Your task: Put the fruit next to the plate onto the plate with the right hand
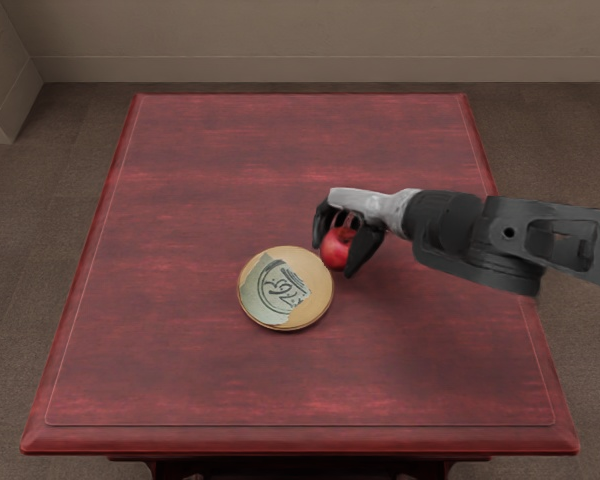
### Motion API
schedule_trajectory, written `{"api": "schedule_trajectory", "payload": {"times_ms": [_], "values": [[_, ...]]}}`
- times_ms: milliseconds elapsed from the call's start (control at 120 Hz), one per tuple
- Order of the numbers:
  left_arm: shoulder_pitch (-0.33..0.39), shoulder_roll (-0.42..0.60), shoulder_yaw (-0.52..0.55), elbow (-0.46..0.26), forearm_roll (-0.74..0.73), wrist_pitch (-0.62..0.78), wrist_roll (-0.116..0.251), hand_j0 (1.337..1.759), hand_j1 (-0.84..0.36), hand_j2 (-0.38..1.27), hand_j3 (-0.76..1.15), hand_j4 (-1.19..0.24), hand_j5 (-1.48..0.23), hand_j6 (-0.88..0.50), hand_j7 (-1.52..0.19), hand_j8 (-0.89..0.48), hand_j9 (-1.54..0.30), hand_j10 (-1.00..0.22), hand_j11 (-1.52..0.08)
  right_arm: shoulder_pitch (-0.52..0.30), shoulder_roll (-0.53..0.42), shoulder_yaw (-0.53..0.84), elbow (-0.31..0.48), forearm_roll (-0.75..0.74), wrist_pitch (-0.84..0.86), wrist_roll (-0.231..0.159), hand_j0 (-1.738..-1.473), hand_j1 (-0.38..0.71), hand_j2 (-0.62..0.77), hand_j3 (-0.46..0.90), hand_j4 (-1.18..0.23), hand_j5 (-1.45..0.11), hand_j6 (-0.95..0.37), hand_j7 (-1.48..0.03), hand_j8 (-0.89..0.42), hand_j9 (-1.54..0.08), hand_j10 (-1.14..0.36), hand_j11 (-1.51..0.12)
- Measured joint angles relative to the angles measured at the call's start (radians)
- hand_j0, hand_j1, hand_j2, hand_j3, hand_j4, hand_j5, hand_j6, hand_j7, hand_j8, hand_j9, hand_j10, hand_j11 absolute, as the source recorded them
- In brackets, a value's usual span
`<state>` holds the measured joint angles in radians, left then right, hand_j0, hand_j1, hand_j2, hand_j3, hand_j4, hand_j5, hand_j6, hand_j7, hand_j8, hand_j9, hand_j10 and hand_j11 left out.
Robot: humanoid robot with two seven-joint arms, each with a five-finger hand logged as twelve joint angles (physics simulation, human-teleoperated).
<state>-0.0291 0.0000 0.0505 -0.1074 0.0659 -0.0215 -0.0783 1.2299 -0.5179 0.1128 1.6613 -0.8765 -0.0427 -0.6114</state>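
A small red fruit (335, 247) sits just right of a round tan plate (285, 288) with a grey pattern in its centre, near the middle of the table. My right hand (345, 236) reaches in from the right edge, and its dark fingers (364, 251) curl around the fruit from above and both sides. The fruit lies at the plate's upper right rim, partly hidden by the fingers. Whether it rests on the table or is lifted cannot be told. The left arm does not show.
The plate and fruit rest on a dark red wooden table (180, 180). Brown carpet surrounds it, with a pale wall at the back.
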Motion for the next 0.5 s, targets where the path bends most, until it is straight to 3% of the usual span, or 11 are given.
{"api": "schedule_trajectory", "payload": {"times_ms": [92, 225, 258, 500], "values": [[0.0, 0.0, 0.0, 0.0, 0.0, 0.0, 0.0, 1.658, 0.07, 0.05, 0.0, -0.23, -0.3, -0.23, -0.3, -0.23, -0.3, -0.23, -0.3, 0.005, 0.036, 0.025, 0.002, 0.012, 0.026, 0.0, -1.653, 0.25, 0.23, 0.0, -0.68, -1.02, -0.45, -0.94, -0.32, -0.99, -0.46, -0.98], [0.0, 0.0, 0.0, 0.0, 0.0, 0.0, 0.0, 1.658, 0.07, 0.05, 0.0, -0.23, -0.3, -0.23, -0.3, -0.23, -0.3, -0.23, -0.3, 0.018, 0.095, 0.045, 0.002, 0.018, 0.038, 0.0, -1.654, 0.22, 0.16, 0.0, -0.68, -1.03, -0.47, -0.95, -0.33, -1.0, -0.46, -1.01], [0.0, 0.0, 0.0, 0.0, 0.0, 0.0, 0.0, 1.658, 0.07, 0.05, 0.0, -0.23, -0.3, -0.23, -0.3, -0.23, -0.3, -0.23, -0.3, 0.019, 0.104, 0.046, 0.002, 0.019, 0.038, 0.0, -1.654, 0.22, 0.22, 0.0, -0.68, -1.03, -0.47, -0.95, -0.33, -1.01, -0.47, -1.01], [0.0, 0.0, 0.0, 0.0, 0.0, 0.0, 0.0, 1.658, 0.07, 0.05, 0.0, -0.23, -0.3, -0.23, -0.3, -0.23, -0.3, -0.23, -0.3, 0.014, 0.137, 0.052, -0.011, 0.017, 0.039, -0.001, -1.655, 0.24, 0.24, 0.0, -0.66, -0.99, -0.49, -0.91, -0.35, -0.96, -0.49, -0.95]]}}
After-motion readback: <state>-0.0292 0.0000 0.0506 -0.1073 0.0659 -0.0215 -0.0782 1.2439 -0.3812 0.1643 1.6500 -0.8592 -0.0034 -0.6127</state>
